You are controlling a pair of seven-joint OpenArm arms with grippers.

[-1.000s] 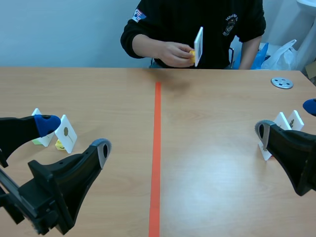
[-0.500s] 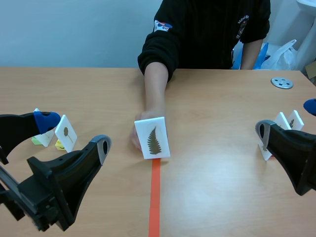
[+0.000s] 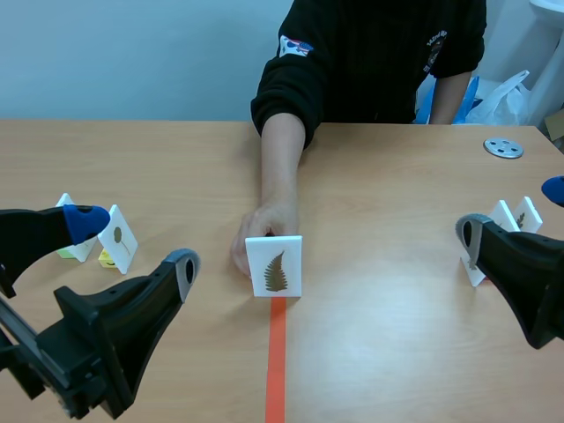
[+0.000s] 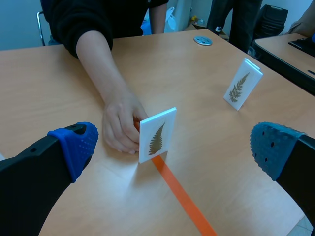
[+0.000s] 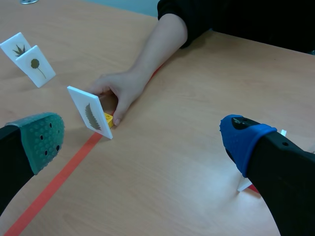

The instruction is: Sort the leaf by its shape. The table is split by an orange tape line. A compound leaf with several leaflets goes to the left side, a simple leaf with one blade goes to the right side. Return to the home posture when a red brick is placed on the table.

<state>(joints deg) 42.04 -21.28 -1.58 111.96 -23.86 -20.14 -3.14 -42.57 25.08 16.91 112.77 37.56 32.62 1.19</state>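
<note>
The leaf card [image 3: 274,265] stands upright on the orange tape line [image 3: 276,352], about the middle of the tabletop [image 3: 388,317], with its printed face turned toward me. The leaf on it is fern-like, with many small leaflets along one stem, so I judge it compound and bound for the left side. A person's hand [image 3: 256,233] reaches in from across the tabletop and touches the card from behind, fingers around its yellow foot [image 5: 107,118].

The card's long axis runs straight up, its broad face lies square across the tape, and its thin side edges point out toward the two arms. It sits ahead of both tools and between them. My left tool [image 3: 137,242] hangs low on its own side, fingers spread wide with nothing in them, and its inner fingertip is the one nearest the card. My right tool [image 3: 511,211] is likewise spread and empty, well apart from the card.

I would take this with the left arm, since it is nearer and already on the target side. I'd hold off until the hand is clear of the card.

Two small cards [image 3: 117,236] stand near the left tool, and more small white cards [image 3: 507,216] stand by the right one. A metal disc [image 3: 503,148] lies at the far right.
</note>
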